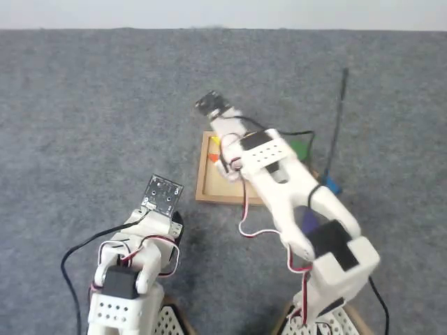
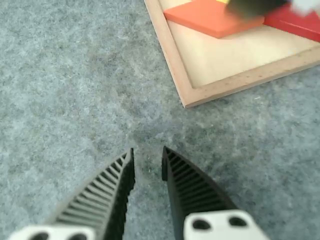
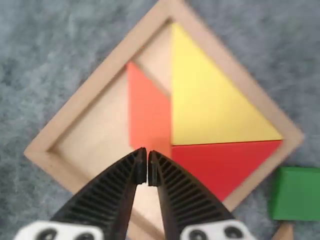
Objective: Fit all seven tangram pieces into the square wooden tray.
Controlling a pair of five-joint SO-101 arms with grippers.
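The square wooden tray (image 3: 95,87) holds a yellow triangle (image 3: 210,105), an orange piece (image 3: 147,112) and a red triangle (image 3: 220,167) lying flat together. My right gripper (image 3: 147,167) hovers shut over the spot where the orange and red pieces meet, with nothing in it. My left gripper (image 2: 148,159) sits low over the grey carpet just short of the tray's near corner (image 2: 187,97), slightly open and holding nothing. A green piece (image 3: 297,192) lies on the carpet just outside the tray. In the high view the right arm (image 1: 262,157) covers much of the tray (image 1: 202,183).
A blue piece (image 1: 332,186) and a purple piece (image 1: 307,220) lie on the carpet by the tray's right side, partly under the right arm. A thin black cable (image 1: 339,118) runs up behind them. Open grey carpet lies left of the tray.
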